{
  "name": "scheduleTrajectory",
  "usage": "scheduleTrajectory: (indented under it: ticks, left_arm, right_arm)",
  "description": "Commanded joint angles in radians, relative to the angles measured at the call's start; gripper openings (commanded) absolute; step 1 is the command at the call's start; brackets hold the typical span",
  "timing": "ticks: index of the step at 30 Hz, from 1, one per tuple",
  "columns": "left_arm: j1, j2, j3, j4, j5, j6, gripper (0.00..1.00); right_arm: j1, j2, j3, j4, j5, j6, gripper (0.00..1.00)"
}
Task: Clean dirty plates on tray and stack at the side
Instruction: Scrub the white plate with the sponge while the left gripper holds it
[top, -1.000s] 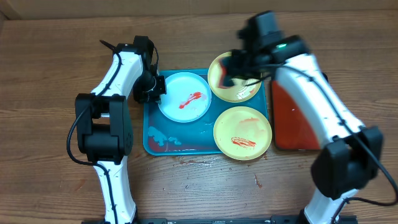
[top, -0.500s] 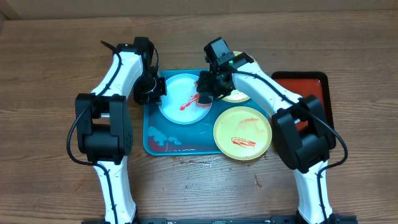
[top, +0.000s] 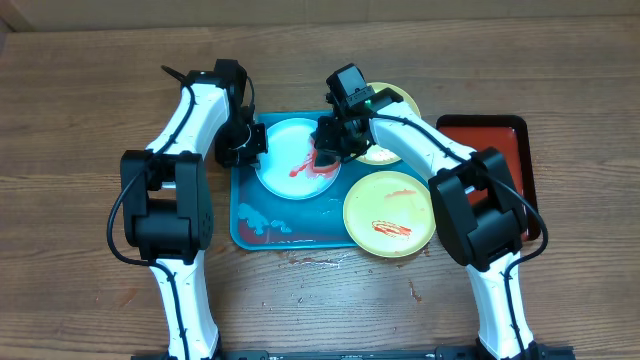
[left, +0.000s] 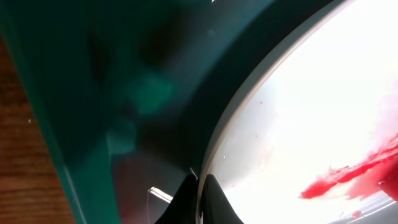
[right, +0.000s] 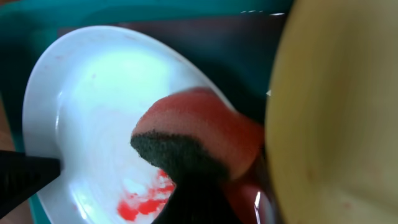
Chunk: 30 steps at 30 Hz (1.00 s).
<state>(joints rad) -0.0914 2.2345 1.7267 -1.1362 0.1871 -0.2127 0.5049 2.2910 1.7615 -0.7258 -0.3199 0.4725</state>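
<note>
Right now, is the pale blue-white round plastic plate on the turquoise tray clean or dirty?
Dirty: the pale blue-white plate carries a red sauce smear across its middle.

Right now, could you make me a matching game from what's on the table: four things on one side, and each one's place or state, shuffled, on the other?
1. white plate
2. sponge
3. front yellow plate
4. red tray

A. on the table, right of the blue tray
B. held by the right gripper
C. rim pinched by the left gripper
D. front right on the blue tray, red smear, no gripper on it

Pairs: 1-C, 2-B, 3-D, 4-A
</note>
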Motion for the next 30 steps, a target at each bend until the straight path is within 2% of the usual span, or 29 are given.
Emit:
scheduleTrajectory:
  ticks: [1, 11, 18, 23, 30]
  left_arm:
    - [-0.012, -0.028, -0.008, 0.013, 0.07, 0.034, 0.04]
    - [-0.012, -0.028, -0.008, 0.019, 0.069, 0.033, 0.04]
    - [-0.012, -0.028, -0.008, 0.019, 0.069, 0.033, 0.04]
    - [-0.01, -0.028, -0.008, 0.019, 0.068, 0.033, 0.04]
    - [0.009, -0.028, -0.008, 0.014, 0.059, 0.033, 0.04]
  right_arm:
    - [0.03, 0.051, 0.021, 0.021, -0.094, 0.028, 0.04]
    - [0.127, 0.079, 0.021, 0.071, -0.263, 0.037, 0.04]
    - [0.127, 0.079, 0.021, 0.043, -0.255, 0.048, 0.04]
    - [0.069, 0.079, 0.064, -0.072, -0.087, 0.04, 0.04]
    - [0.04, 0.079, 0.216, -0.256, 0.245, -0.064, 0.04]
